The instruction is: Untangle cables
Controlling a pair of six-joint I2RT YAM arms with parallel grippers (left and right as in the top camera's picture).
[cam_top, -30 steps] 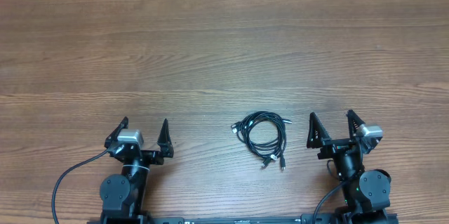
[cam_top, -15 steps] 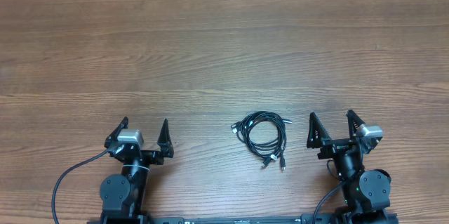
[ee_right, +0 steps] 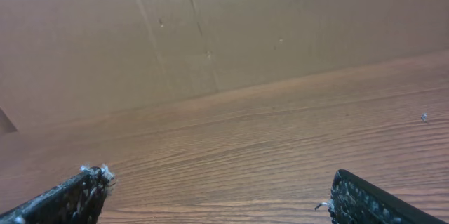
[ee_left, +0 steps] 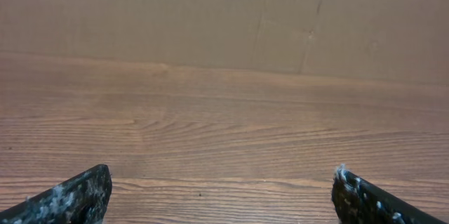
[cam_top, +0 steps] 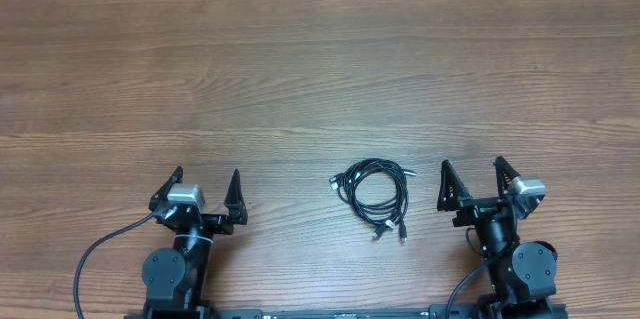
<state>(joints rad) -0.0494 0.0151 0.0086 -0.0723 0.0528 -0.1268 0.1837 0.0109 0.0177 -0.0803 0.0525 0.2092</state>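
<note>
The cables (cam_top: 374, 192) lie as one small tangled coil of thin black cords on the wooden table, near its front edge between the two arms, with plug ends poking out at the lower right. My left gripper (cam_top: 206, 178) sits well to the coil's left, open and empty. My right gripper (cam_top: 471, 168) sits just right of the coil, also open and empty. In the left wrist view, the left gripper (ee_left: 222, 179) shows only bare wood between its fingertips. The same holds for the right gripper (ee_right: 219, 175) in the right wrist view. Neither wrist view shows the cables.
A thick black wire (cam_top: 95, 255) loops from the left arm's base at the front left. A brown cardboard wall (ee_left: 224, 13) stands along the table's far edge. Bare wood table (cam_top: 320, 79) stretches beyond the grippers.
</note>
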